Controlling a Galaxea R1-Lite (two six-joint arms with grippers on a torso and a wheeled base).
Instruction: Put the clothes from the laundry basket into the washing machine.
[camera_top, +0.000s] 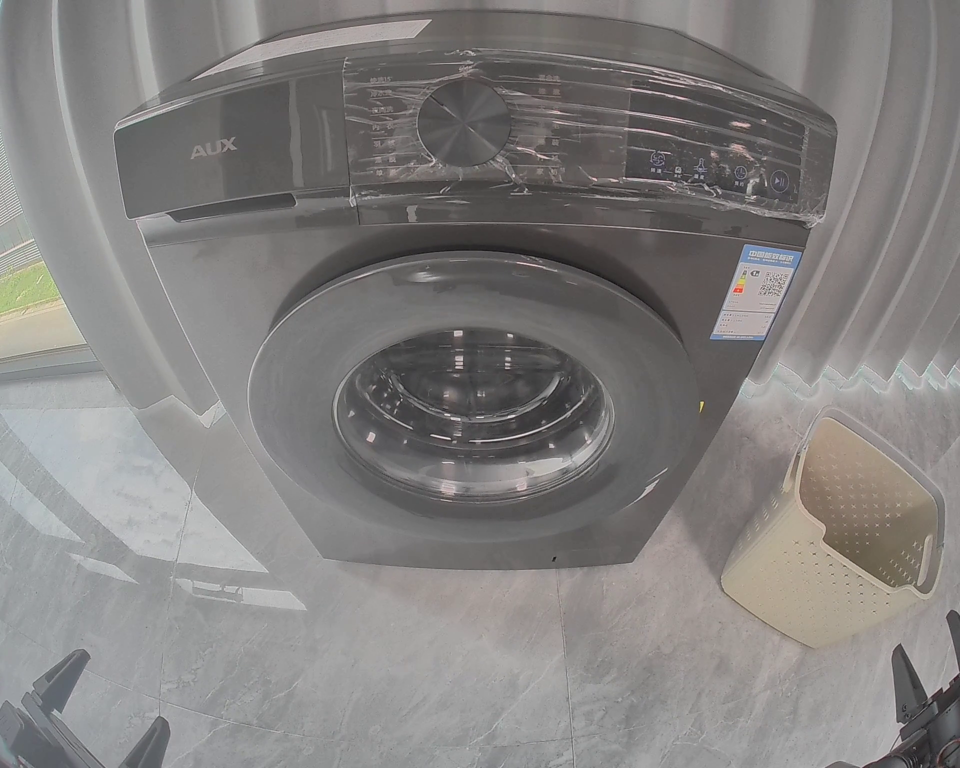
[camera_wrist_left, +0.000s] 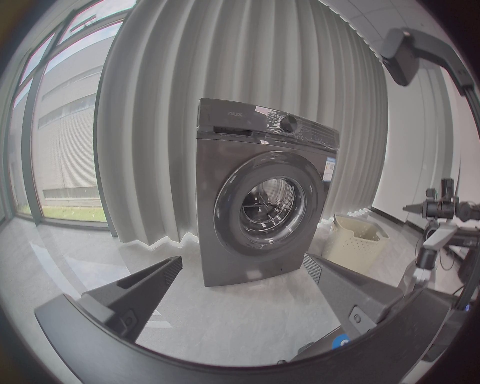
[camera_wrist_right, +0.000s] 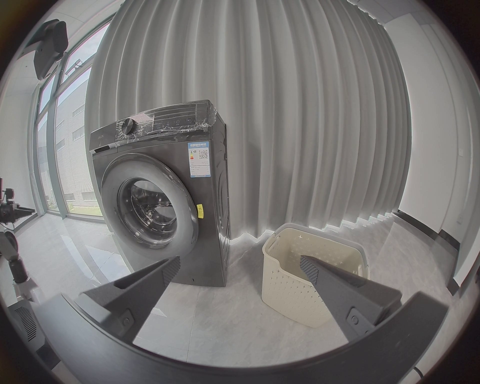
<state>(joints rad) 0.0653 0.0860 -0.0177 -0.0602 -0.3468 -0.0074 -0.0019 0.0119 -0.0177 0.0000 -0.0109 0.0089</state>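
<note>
The cream laundry basket (camera_top: 790, 575) stands on the grey floor (camera_top: 400, 650), on the robot's right. It is a little way in front of the right claw (camera_top: 928, 640) and they do not touch. The right claw is wide open and grips nothing. In the right wrist view, one claw finger (camera_wrist_right: 345, 295) shows in front of the basket's wall. The inside of the basket shows cream walls with lots of little holes.

The dark grey washing machine (camera_top: 250, 270) stands in the middle, facing the robot. Its round door (camera_top: 300, 400) with the glass window is shut. The basket sits near the machine's right front corner, with a small gap of floor between them.

The left claw (camera_top: 110, 700) is low on the left, well apart from the machine, and it is wide open too.

A big patch of floor lies between both claws and the machine. A pale curtain (camera_top: 900, 200) hangs close behind the machine and the basket. A tall window (camera_wrist_left: 65, 150) is off to the left.
</note>
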